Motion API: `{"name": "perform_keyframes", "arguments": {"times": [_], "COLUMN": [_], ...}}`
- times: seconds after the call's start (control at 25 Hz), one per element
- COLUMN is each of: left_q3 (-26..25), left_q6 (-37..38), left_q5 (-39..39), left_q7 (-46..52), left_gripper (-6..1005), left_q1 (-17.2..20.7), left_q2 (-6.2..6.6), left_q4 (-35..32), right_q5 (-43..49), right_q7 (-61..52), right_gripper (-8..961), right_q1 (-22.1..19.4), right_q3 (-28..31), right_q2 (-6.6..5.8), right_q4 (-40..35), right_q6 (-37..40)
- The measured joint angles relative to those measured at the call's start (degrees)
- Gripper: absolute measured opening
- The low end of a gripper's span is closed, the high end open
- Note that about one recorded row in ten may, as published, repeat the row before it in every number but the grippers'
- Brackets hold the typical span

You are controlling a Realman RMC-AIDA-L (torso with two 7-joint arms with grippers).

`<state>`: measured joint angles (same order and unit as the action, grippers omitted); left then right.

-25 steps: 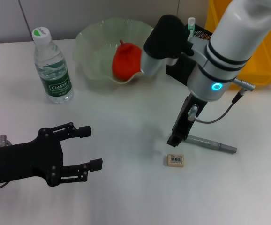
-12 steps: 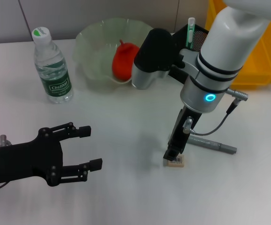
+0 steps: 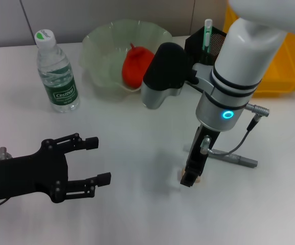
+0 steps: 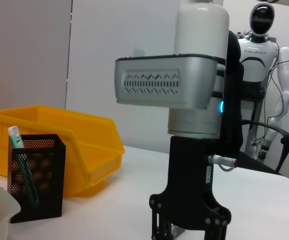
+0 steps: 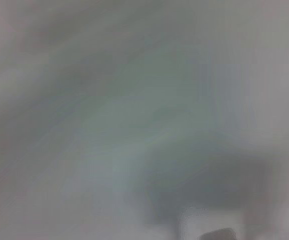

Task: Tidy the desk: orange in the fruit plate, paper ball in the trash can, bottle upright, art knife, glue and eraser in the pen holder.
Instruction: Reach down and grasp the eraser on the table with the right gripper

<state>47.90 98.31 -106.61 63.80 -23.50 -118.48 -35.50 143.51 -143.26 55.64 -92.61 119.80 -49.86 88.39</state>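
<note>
At about eight o'clock on the white counter (image 3: 137,132), your left pincer (image 3: 95,162) lay idle with its fingers spread wide, holding nothing. At ten o'clock stood the water bottle (image 3: 57,71), already upright; its green label read "C'estbon". Toward twelve o'clock the orange (image 3: 137,66) sat in the pale green fruit plate (image 3: 100,46).

Right of centre, near five o'clock, your right pincer (image 3: 191,176) pointed straight down onto the eraser (image 3: 199,178), of which only a pale sliver showed beside the fingers. You could not tell from any view whether the fingers had closed on it. The grey art knife (image 3: 237,160) lay just beside, at about four o'clock. The black mesh pen holder (image 3: 205,43) stood near one o'clock with a green-capped stick in it, and a yellow bin (image 3: 285,66) behind it.

Likely risks: the eraser is small and flat, so fingers closing off-centre could squirt it sideways or clip the knife next to it. Pressing down too hard could jam the fingertips against the counter.

The left wrist view showed "AGIBOT" on a humanoid (image 4: 261,60) in the background.
</note>
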Motion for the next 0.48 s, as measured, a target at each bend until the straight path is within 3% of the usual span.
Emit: {"name": "perform_keyframes", "arguments": {"times": [0.28,0.48], "left_q3": [0.00,0.00], "left_q6": [0.00,0.00], "left_q5": [0.00,0.00], "left_q7": [0.00,0.00], "left_gripper": [827,827], "left_q1": [0.14,0.13], "left_q2": [0.00,0.00], "left_q4": [0.00,0.00], "right_q5": [-0.24,-0.01], "right_q7": [-0.02,-0.27], "right_gripper": [536,535], "right_q1": [0.08,0.09], "right_q3": [-0.32,-1.51], "right_q2": [0.00,0.00], "right_q4": [0.17,0.35], "right_q6": [-0.41,-1.28]}}
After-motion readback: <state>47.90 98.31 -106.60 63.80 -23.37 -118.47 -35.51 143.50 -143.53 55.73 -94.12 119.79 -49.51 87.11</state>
